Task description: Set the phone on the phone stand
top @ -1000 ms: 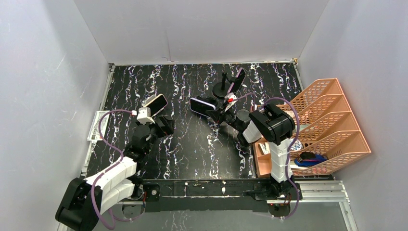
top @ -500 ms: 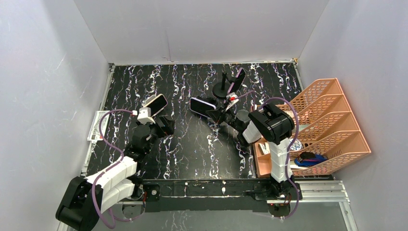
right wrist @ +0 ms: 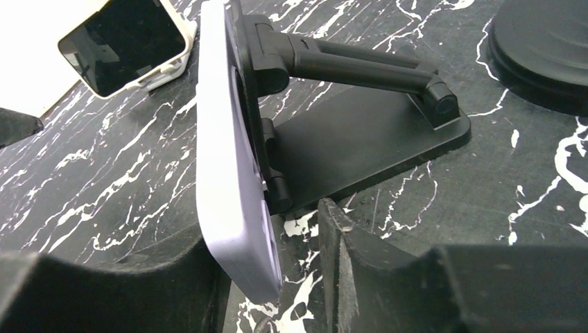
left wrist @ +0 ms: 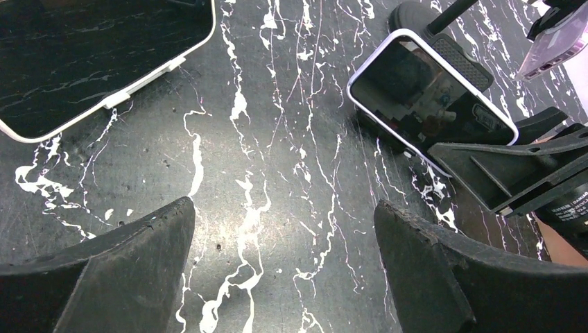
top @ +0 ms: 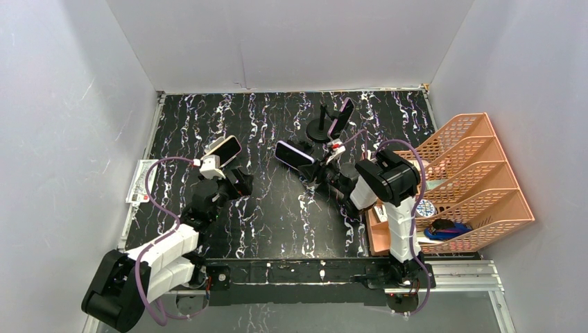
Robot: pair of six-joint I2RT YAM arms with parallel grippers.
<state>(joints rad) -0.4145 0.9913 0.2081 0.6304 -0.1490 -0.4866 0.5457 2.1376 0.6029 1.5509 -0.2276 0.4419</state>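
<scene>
A black worktop (top: 277,208) veined with white, like marble, fills the floor of a pale box. Three plain grey-white walls close it in: the back wall (top: 277,41), the left wall (top: 69,104) and the right wall (top: 513,62). The light is soft and even, giving a dull sheen on the worktop in the wrist views. A peach plastic file rack (top: 478,152) with stepped lattice compartments stands at the right edge, near the right wall. A white printed sheet (top: 139,182) lies at the left edge. A metal rail (top: 457,274) runs along the near side.
</scene>
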